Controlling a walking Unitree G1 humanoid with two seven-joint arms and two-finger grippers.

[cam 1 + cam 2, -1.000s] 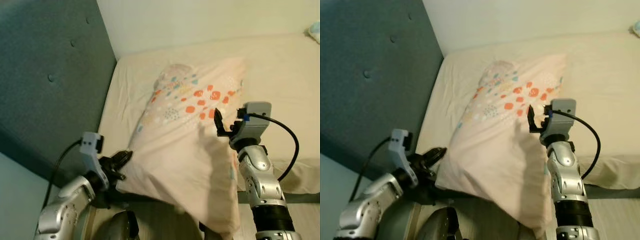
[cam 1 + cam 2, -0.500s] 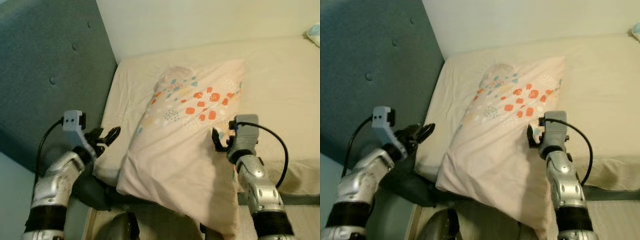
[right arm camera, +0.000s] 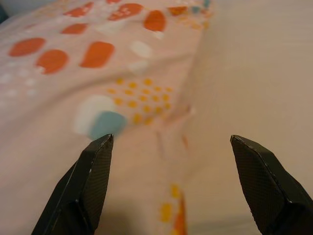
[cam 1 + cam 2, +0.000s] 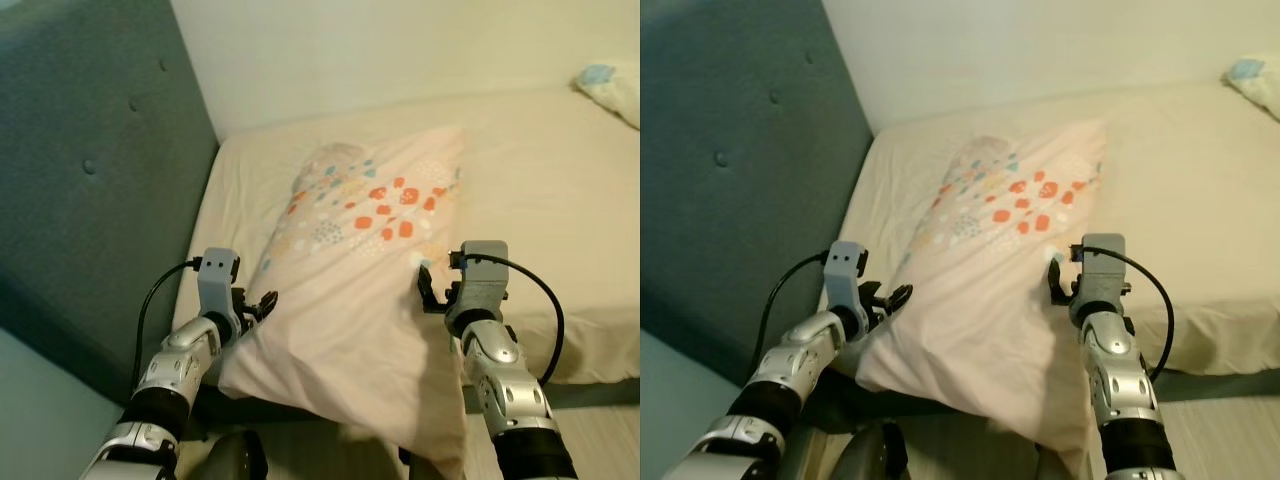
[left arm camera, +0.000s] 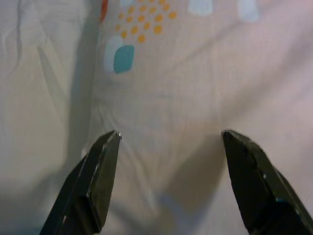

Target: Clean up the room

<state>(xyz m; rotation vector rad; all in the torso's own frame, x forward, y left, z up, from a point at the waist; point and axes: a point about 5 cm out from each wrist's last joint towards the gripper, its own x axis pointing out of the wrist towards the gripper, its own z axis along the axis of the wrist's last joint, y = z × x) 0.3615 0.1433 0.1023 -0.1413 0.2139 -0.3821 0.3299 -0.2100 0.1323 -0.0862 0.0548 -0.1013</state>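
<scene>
Nearest the robot, the pillow's (image 4: 350,300) lower corner hangs past the bed's (image 4: 560,190) front edge, over the floor. The left gripper (image 4: 262,300) sits at the pillow's left edge near that overhanging end, fingers spread with the fabric between them in the left wrist view. The right gripper (image 4: 424,290) is at the pillow's right edge, its fingers likewise spread, straddling the seam where pillow meets sheet. The pillow's long axis runs diagonally, from the near overhanging corner up and away toward the wall, its dotted end farthest. A teal headboard (image 4: 90,180) closes the left side; open mattress stretches right, where a second pillow (image 4: 610,85) lies at the far corner.
</scene>
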